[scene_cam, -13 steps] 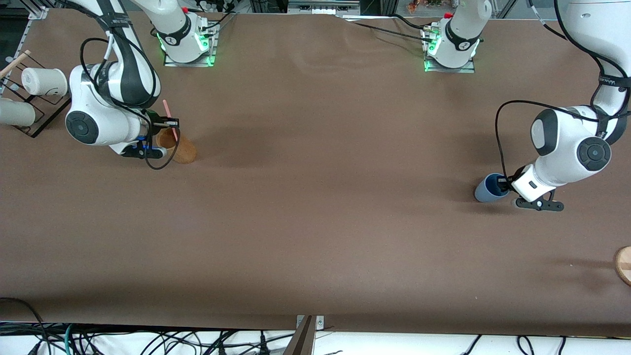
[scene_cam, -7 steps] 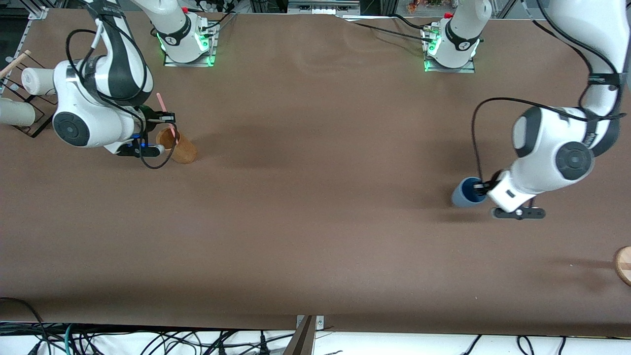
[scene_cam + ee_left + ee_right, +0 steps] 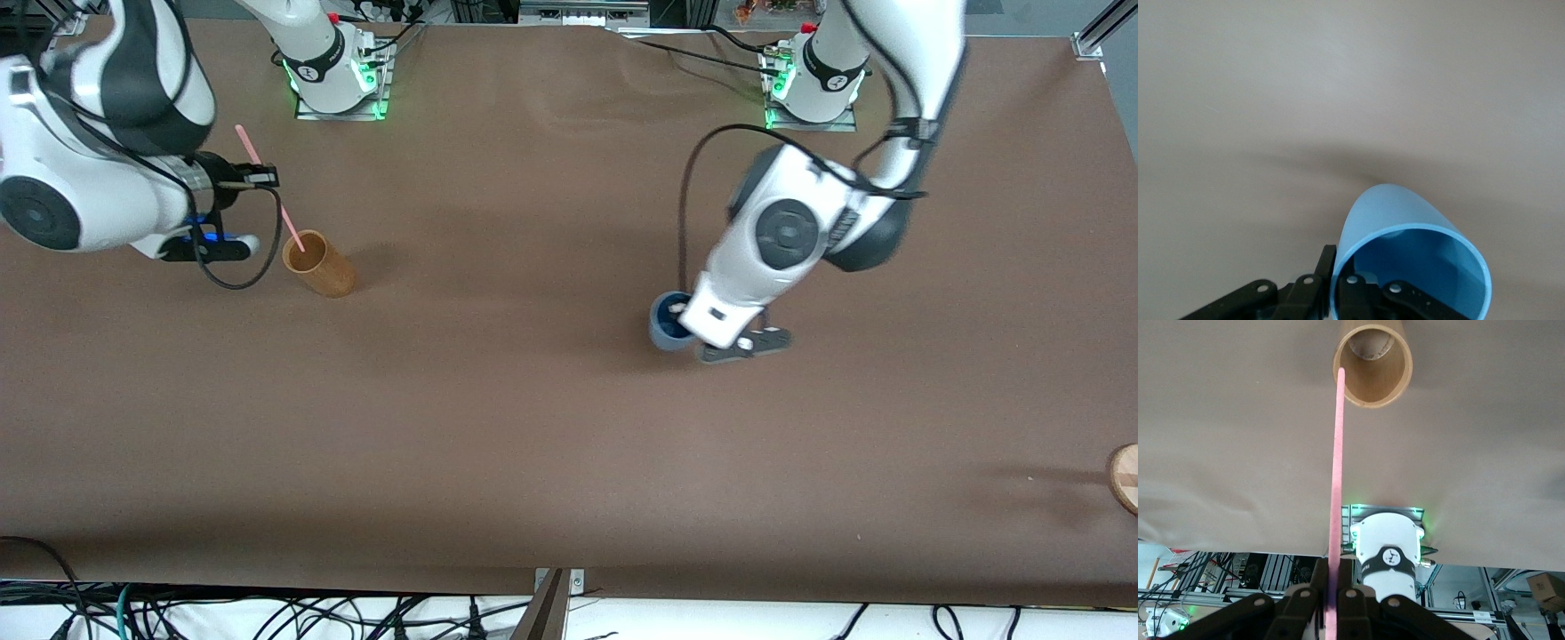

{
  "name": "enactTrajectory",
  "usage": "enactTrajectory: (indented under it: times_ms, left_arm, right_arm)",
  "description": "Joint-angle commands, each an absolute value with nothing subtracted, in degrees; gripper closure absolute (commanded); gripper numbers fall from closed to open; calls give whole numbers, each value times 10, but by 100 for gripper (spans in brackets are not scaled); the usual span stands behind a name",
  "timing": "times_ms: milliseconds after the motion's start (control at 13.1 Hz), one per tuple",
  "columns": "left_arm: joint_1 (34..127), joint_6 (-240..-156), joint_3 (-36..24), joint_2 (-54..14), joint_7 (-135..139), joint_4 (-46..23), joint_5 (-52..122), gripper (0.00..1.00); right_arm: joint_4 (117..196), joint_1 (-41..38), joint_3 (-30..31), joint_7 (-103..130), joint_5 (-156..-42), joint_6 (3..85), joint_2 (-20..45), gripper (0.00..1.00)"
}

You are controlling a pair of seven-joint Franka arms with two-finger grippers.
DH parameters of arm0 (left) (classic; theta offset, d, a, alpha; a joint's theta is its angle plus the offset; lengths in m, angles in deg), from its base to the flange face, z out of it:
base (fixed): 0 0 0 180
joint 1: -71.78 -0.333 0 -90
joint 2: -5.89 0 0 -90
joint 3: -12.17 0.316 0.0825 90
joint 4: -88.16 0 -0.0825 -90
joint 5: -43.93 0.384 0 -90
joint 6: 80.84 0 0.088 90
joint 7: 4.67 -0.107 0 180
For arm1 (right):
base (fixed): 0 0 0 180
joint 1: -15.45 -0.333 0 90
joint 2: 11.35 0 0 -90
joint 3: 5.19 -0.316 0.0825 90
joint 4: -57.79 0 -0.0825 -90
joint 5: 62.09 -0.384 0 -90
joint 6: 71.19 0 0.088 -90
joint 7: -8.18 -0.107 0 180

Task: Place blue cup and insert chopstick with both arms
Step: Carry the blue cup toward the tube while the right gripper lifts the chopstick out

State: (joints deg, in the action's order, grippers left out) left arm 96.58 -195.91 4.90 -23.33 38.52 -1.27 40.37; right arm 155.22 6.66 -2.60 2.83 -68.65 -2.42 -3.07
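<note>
Your left gripper is clamped on the rim of the blue cup, one finger inside and one outside, carrying it over the middle of the table. Your right gripper is pinched shut on the pink chopstick, whose lower tip hangs just at the mouth of the brown cup below. Judged step: transport. Next, set the blue cup upright and release, then bring the chopstick across and line its tip over the cup's opening.
</note>
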Motion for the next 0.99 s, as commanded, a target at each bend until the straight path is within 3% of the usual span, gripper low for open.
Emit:
enactTrajectory:
  times_ms: [0,306,765,918]
  left_arm:
    - [1030,-1927,60,-308,423,88,389,100]
    - [1103,-1931,63,-389,426,174,389,100]
    - [1142,-1963,65,-457,454,218,392,100]
    - [1141,-1964,66,-455,448,217,392,70]
  right_arm:
    - [1476,66,-25,30,-685,-87,-24,100]
    - [1410,69,-24,29,-691,-168,-26,100]
    - [1395,63,-26,34,-716,-118,11,100]
    - [1394,56,-29,31,-717,-117,10,100]
